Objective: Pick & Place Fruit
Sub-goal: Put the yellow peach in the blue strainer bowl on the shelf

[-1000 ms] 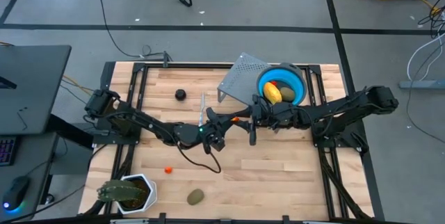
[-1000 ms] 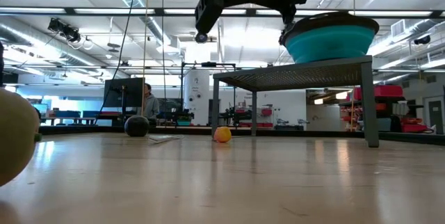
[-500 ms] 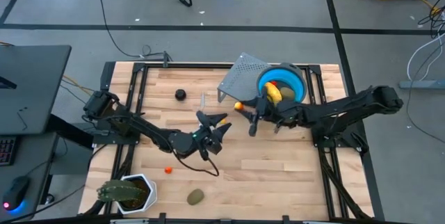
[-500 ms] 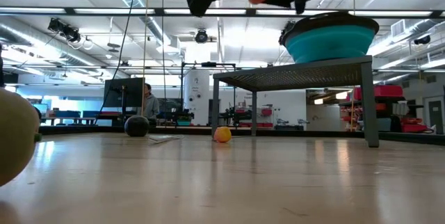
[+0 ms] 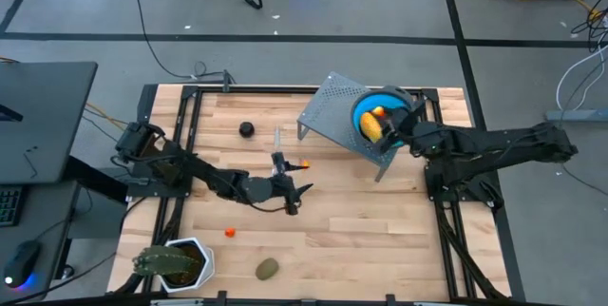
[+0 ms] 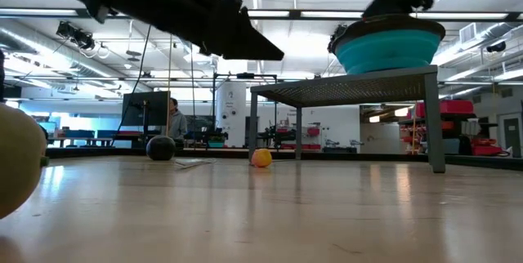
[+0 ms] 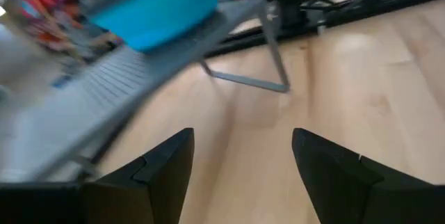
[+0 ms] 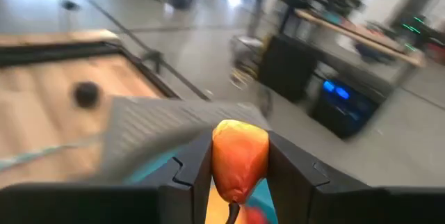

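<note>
- Orange is where the action is right now: the right claw [image 8: 238,182] is pinching a small orange fruit [image 8: 239,158] between its two dark fingers, and it's up over the blue bowl [image 5: 403,108] that sits on the grey perforated stand [image 5: 332,108] at the far right of the desk [image 5: 380,220].
- A second ago that same claw was out over the middle of the desk, right next to the left one, so it has swung back to the bowl with the fruit. Looks to me like the two arms did a hand-off in the middle, though that's my guess.
- Left claw [image 7: 240,161] has its fingers spread with nothing between them, hanging over the middle of the desk. It has dropped back a bit toward its own side.
- What it means: I'd say this piece is about one release away from being placed. It hasn't been let go yet.
- In the bowl already: a yellow piece [image 5: 372,126] with something orange-red [image 5: 379,111] at its end. Can't tell what else is in there, the arm covers part of it.
- Still out on the desk: a dark round one [image 5: 246,128] near the far edge, a tiny orange bit [image 5: 305,164] just beside the left claw, another little orange-red bit [image 5: 229,233] nearer the front, and an olive-brown oval [image 5: 267,268] at the front edge close to the potted spiky plant [image 5: 171,263].
- So plenty left to collect after this drop.
</note>
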Robot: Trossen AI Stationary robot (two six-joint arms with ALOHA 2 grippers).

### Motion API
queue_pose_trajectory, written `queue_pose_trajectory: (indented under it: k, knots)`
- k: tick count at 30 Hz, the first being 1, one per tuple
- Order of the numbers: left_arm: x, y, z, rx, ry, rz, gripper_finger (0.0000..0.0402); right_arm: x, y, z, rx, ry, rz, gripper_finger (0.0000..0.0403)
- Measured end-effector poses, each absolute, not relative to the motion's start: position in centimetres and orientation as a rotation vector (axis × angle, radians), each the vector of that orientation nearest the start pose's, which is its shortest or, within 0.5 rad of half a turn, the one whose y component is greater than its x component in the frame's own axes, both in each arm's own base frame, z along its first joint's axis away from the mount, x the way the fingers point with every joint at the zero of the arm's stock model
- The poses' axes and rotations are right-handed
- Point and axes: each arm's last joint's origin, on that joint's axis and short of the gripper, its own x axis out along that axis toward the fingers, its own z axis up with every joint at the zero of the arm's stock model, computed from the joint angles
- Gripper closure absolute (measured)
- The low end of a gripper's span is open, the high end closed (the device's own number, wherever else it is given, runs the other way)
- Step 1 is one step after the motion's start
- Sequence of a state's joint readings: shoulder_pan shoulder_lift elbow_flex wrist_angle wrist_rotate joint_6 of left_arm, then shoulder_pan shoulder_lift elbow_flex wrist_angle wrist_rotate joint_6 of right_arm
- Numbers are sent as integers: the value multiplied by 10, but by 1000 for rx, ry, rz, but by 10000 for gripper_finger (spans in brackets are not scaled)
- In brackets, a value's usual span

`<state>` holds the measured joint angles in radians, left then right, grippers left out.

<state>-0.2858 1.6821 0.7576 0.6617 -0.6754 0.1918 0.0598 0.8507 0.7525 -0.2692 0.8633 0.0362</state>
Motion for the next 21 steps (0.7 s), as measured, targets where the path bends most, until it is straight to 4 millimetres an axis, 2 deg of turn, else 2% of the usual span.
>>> queue_pose_trajectory:
  k: [5, 10, 16, 21]
  knots:
    - [325, -51, 176, 124, 263, 425, 151, 164, -16, 305, -111, 354, -855, 274]
    - [327, -34, 172, -49, 273, 413, 151, 163, -16, 304, -144, 378, -855, 228]
    - [325, -23, 164, -158, 330, 463, 138, 162, -17, 304, -148, 385, -864, 166]
    - [323, -22, 160, -171, 370, 494, 111, 162, -18, 304, -150, 381, -882, 144]
